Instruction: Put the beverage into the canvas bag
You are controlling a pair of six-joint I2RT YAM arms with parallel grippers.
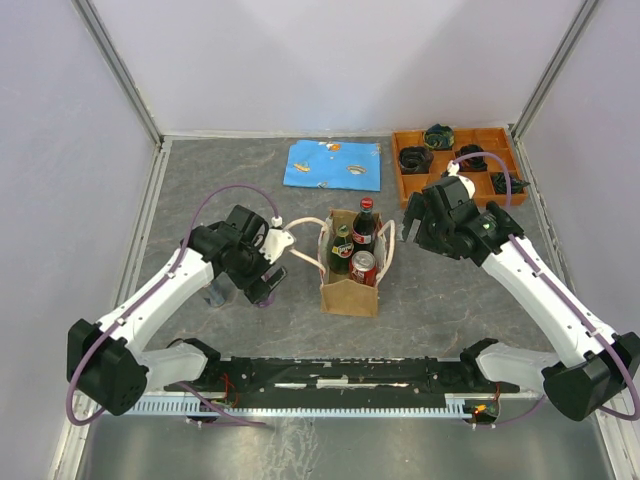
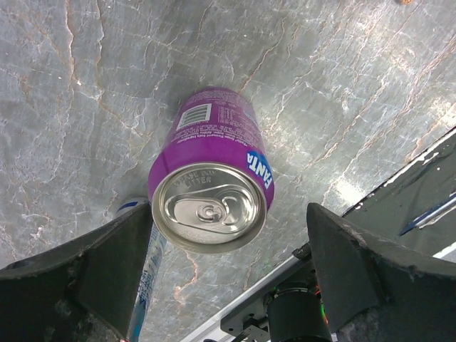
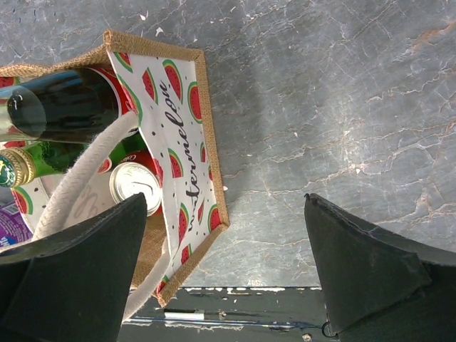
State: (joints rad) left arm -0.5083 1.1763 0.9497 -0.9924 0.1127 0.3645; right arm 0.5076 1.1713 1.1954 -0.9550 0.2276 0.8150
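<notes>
Grey tabletop (image 2: 320,107) — purple can (image 2: 211,192) upright

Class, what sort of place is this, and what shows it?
Probably a robot test cell: a left arm and right arm bolted at a grey table, bare white walls around it, a canvas bag staged as a prop.

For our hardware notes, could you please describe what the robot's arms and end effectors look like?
The left arm and right arm have white links, black joints and looping purple cables. The left end effector and right end effector have dull black wedge-shaped fingers; a green light glows near the right wrist.
</notes>
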